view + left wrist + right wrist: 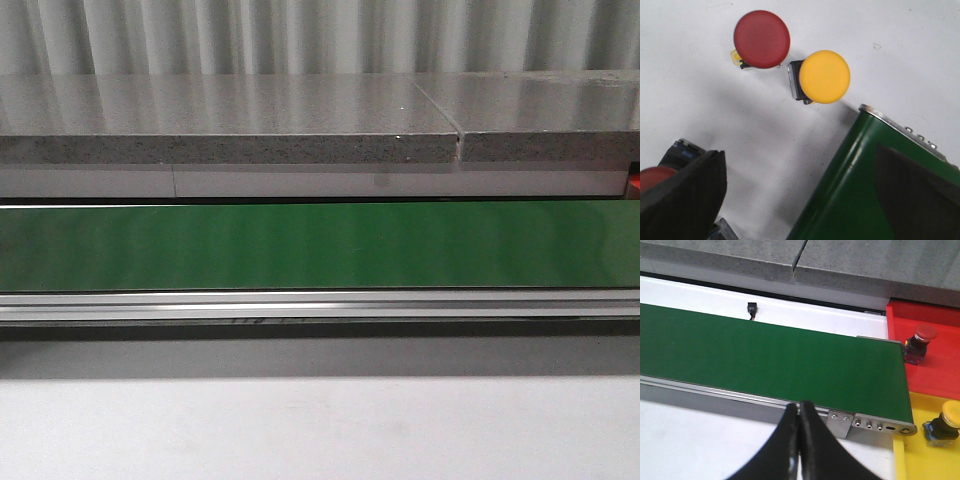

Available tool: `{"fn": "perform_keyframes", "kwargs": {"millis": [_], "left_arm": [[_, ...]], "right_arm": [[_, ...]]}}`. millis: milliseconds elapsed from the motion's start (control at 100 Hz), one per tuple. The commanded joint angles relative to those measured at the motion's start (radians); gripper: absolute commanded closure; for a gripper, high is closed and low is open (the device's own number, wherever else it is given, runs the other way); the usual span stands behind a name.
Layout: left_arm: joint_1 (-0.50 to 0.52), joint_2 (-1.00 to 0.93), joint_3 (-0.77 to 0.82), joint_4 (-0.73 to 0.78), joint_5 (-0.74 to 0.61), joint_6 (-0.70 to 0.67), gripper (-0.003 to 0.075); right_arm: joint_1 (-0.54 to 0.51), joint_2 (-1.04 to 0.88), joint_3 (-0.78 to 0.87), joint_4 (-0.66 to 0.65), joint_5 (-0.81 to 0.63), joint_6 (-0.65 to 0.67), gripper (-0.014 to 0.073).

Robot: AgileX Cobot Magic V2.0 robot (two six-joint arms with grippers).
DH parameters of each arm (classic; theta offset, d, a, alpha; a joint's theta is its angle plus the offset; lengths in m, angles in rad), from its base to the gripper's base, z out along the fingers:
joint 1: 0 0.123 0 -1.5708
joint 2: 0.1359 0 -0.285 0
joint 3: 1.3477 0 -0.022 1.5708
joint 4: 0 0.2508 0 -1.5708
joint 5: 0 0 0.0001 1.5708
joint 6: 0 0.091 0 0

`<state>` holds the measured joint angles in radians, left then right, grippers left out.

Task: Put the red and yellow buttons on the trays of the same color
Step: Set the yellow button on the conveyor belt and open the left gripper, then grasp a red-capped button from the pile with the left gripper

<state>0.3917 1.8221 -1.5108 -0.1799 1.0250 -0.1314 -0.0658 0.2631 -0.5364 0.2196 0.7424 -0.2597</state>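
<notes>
Front view showed only green conveyor belt point(320, 245) w/ grey slab point(230, 120) behind; no arms visible there.

L wrist view: red button point(762, 39) and yellow button point(824, 76) lay just beside each other on white table point(700, 115), near belt end. L gripper point(800, 200) jaws spread wide apart, nothing betw. them; another red button point(652, 177) partly hidden behind one finger.

R wrist view: R gripper point(800, 440) jaws pressed together, empty, over belt edge. One red button on red tray point(930, 375), one yellow button on yellow tray point(925, 460).
</notes>
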Motion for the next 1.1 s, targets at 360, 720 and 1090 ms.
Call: {"fn": "perform_keyframes", "kwargs": {"millis": [360,720,1090], "left_arm": [[0.006,0.186,-0.364,0.114,0.153,-0.205,0.0134],[0.006,0.266,-0.400,0.082,0.160,-0.365,0.0134],[0.006,0.315,-0.400,0.099,0.108,-0.407,0.0134]], "right_arm": [[-0.002,0.007,-0.021,0.005,-0.069,-0.012,0.0643],[-0.002,0.007,-0.021,0.005,-0.069,-0.012,0.0643],[-0.002,0.007,-0.021,0.005,-0.069,-0.012,0.0643]]}}
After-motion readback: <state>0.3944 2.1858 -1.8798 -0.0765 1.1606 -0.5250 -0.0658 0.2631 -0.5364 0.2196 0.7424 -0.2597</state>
